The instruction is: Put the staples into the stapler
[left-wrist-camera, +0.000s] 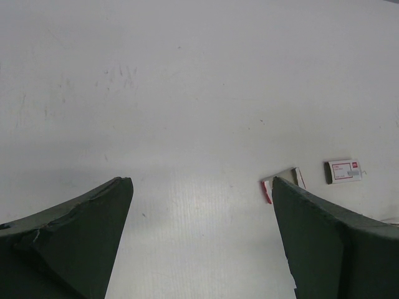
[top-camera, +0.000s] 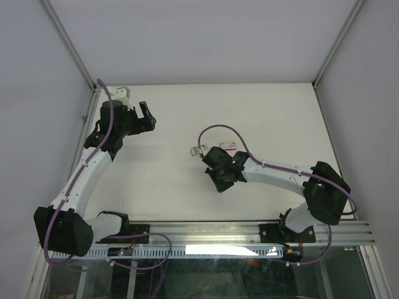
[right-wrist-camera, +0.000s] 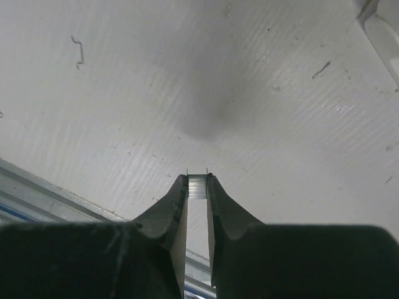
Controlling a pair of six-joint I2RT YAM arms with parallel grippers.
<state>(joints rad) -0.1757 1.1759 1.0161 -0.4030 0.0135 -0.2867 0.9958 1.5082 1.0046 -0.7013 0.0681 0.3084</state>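
My right gripper is shut on the staples, a short silvery strip pinched between its fingertips and held above the white table. In the top view this gripper hangs just near of the small open staple tray and the red-and-white staple sleeve. My left gripper is open and empty at the far left. In its wrist view the tray shows partly behind the right finger, with the sleeve lying beside it.
Loose bent staples lie on the table under the right gripper. A pale object is cut off at the top right of the right wrist view. The aluminium rail runs along the near edge.
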